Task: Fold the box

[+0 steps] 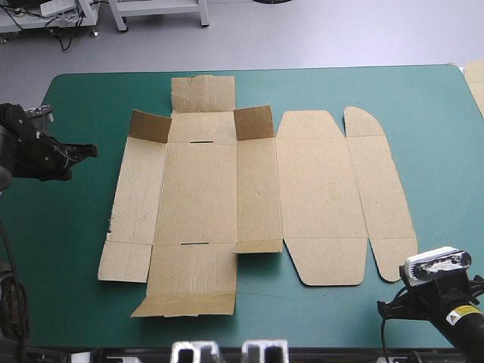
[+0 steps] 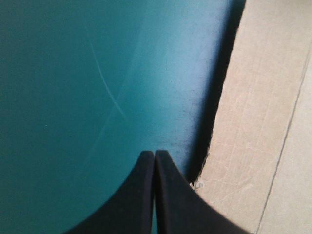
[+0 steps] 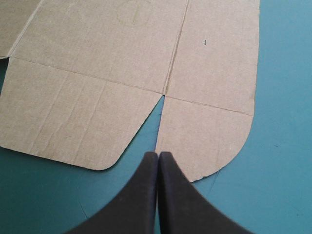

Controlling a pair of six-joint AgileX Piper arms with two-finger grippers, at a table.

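The brown box [image 1: 249, 197] lies as a cut sheet spread over the middle of the teal-green table, mostly flat, with two small flaps near its far edge standing up. My left gripper [image 1: 89, 150] hovers over bare cover just off the sheet's left edge, its black fingers shut and empty; the left wrist view shows the gripper [image 2: 154, 154] beside the box's edge [image 2: 263, 122]. My right gripper [image 3: 158, 154] is shut too, just short of the box's near right rounded flaps [image 3: 204, 131]. In the high view the right gripper's fingertips are hidden under the arm.
More brown board [image 1: 475, 76] shows at the table's right edge. Bare teal-green cover [image 1: 68, 249] lies left of the sheet and along the near edge.
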